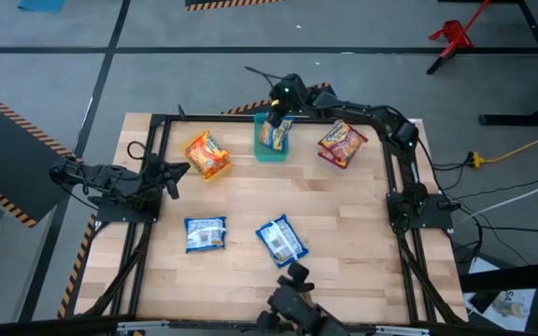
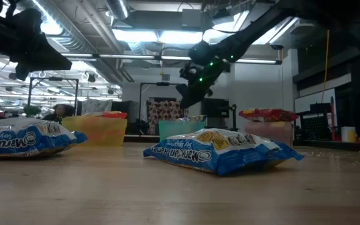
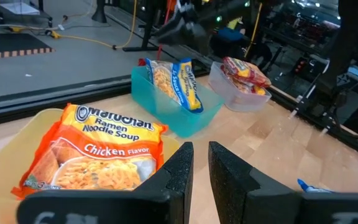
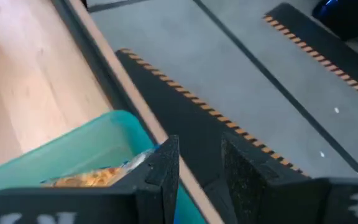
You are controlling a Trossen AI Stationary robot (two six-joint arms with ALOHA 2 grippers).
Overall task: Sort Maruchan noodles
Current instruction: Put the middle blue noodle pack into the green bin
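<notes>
From above, we see the pale wooden table (image 1: pixel 250 271) with 2 blue-and-white glossy ramen packets lying flat near its front — one (image 1: pixel 205 233) to the left, one (image 1: pixel 281 239) to the right, apart from each other. At the far edge stand 3 bins: a yellow plastic bin (image 1: pixel 194 164) holding an orange chicken-flavour packet (image 1: pixel 207 154), a teal plastic bin (image 1: pixel 271 149) with a blue-edged packet standing upright (image 1: pixel 276 133) in it, and a clear plastic bin (image 1: pixel 328 154) carrying a red packet (image 1: pixel 343 143). Our right gripper (image 1: pixel 276 114) hangs over the teal bin, at the upright packet's top; our left gripper (image 1: pixel 177 172) waits at the table's left side, beside the yellow bin.

At table height, the 2 blue packets fill the foreground, the 3 bins line up behind, and the right arm reaches down above the teal one.

Past the left wrist, that gripper's fingers (image 3: pixel 178 168) stand a narrow gap apart, holding nothing, just short of the orange packet.

Past the right wrist, the fingers (image 4: pixel 166 163) stand a little apart with empty floor showing between them — the packet's top edge lies against one finger, but we cannot tell whether it is gripped.
</notes>
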